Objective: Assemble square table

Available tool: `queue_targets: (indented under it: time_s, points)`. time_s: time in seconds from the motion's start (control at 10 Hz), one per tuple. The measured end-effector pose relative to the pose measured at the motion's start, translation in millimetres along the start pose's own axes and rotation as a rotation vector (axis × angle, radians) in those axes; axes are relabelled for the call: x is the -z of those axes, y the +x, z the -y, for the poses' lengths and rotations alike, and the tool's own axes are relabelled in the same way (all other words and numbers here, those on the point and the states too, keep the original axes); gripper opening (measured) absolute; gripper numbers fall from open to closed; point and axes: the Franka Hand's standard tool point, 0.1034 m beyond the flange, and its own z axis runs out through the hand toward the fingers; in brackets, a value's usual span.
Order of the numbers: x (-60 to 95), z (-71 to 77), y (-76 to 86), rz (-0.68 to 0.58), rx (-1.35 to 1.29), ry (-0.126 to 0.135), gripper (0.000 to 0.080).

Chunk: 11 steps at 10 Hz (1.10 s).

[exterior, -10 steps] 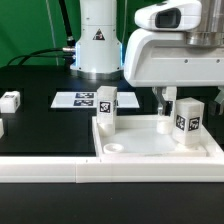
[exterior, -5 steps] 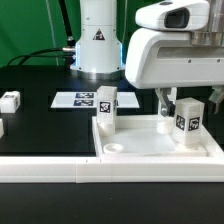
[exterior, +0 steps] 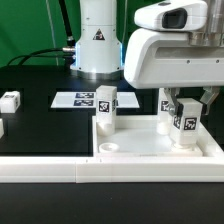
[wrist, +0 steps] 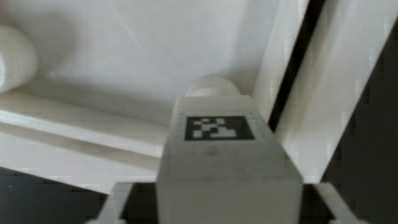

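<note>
The square table's white slab (exterior: pixel 150 148) lies rim-up against the front wall. One tagged leg (exterior: pixel 106 110) stands upright at its corner on the exterior view's left. A second tagged leg (exterior: pixel 187 122) stands at the corner on the exterior view's right. My gripper (exterior: pixel 187 108) comes straight down over it, fingers pressed to both its sides. In the wrist view that leg (wrist: pixel 222 150) fills the space between my fingers (wrist: pixel 128 200), above the slab (wrist: pixel 125 70). My gripper (wrist: pixel 222 205) is shut on it.
A loose leg (exterior: pixel 10 100) lies on the black table at the exterior view's left, and another white piece (exterior: pixel 1 127) shows at the frame edge. The marker board (exterior: pixel 80 99) lies behind the slab. A long white wall (exterior: pixel 60 168) runs along the front. The arm's base (exterior: pixel 97 40) stands behind.
My fingers have drawn in from wide open onto the sides of the leg on the exterior view's right. The leg and slab have shifted slightly to the left.
</note>
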Motion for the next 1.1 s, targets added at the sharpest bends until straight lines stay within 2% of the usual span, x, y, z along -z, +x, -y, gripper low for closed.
queue_targets:
  time_s: [0.3,0.9,1.1]
  points:
    - [-0.8,-4.6,1.4,-0.009,-0.225,0.0,0.0288]
    - [-1.5,-3.2,1.1,-0.008,-0.724,0.005,0.029]
    - [-1.4,4.8,0.3,0.0,-0.853,-0.019,0.029]
